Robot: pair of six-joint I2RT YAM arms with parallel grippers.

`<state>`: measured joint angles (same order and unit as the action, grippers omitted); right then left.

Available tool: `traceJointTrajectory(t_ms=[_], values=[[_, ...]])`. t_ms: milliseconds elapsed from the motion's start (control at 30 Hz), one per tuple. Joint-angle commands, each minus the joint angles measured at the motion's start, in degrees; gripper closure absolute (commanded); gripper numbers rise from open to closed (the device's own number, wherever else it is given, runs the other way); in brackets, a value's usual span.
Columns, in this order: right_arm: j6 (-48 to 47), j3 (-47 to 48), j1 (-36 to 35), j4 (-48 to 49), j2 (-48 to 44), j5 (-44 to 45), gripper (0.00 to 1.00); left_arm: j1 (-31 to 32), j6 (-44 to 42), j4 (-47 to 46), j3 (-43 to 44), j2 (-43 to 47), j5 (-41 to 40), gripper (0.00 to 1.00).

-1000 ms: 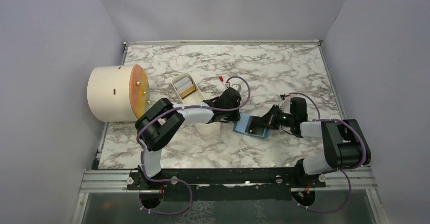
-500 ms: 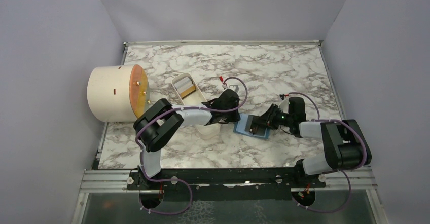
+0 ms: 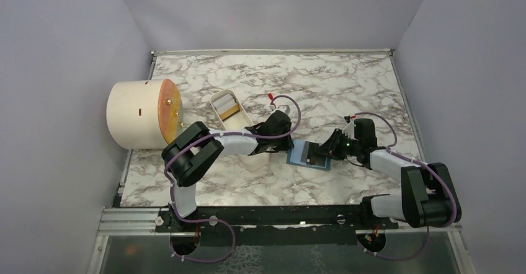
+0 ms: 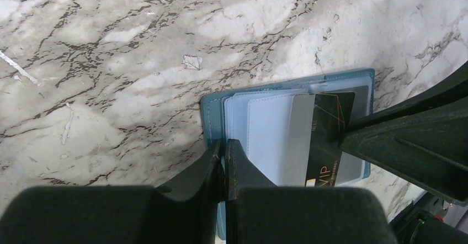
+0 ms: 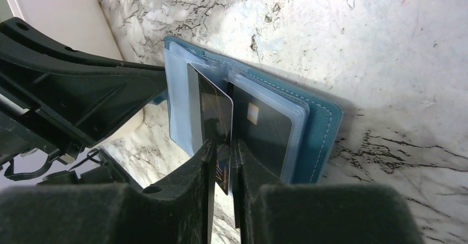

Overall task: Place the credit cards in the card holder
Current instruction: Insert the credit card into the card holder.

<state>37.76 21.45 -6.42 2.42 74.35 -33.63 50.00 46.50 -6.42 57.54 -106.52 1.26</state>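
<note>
Nearest you, your right tool (image 5: 223, 144) is reaching in from the right with its fingers sitting just a sliver apart. The dark grey rectangular credit card with a pale band (image 5: 212, 111) is sitting at a slant between them. Honestly, I can't tell whether they're pinching it or just flanking it. The card's far end is poking in among the clear sleeves of the flat teal-blue two-panel card holder (image 5: 323, 128). That holder is lying open on the marble-patterned surface (image 5: 397, 51), roughly midway between your two arms. A second dark card (image 5: 265, 128) is showing through the sleeve just beside it.

On the opposite side, your left tool (image 4: 224, 144) is clamping the holder's teal edge, fingers pressed together on it.

Further back, a long white oval tray (image 3: 213, 105) is sitting partly behind the left arm, with what's looking like a yellow-orange card (image 3: 228, 110) inside. Off at the left edge, a big cream cylinder (image 3: 133, 122) is lying on its side, its round orange face pointing toward the tray.
</note>
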Motion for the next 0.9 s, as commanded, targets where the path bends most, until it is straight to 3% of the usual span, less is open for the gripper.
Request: traceJointTrajectory(t_ms=[0,633,867], values=[[-0.9,-0.3,-0.6,-0.7,-0.2,1.1,0.85,0.5,0.2,3.3,-1.8,0.0,1.4,1.0],[1.2,1.7,-7.6,2.1,3.2,5.1,0.9,0.7,1.3,0.0,-4.2,1.3,2.5,1.0],[-2.4,5.4,-7.6,-2.2,4.3,6.1,0.84,0.6,1.8,0.0,-3.5,0.9,2.2,1.0]])
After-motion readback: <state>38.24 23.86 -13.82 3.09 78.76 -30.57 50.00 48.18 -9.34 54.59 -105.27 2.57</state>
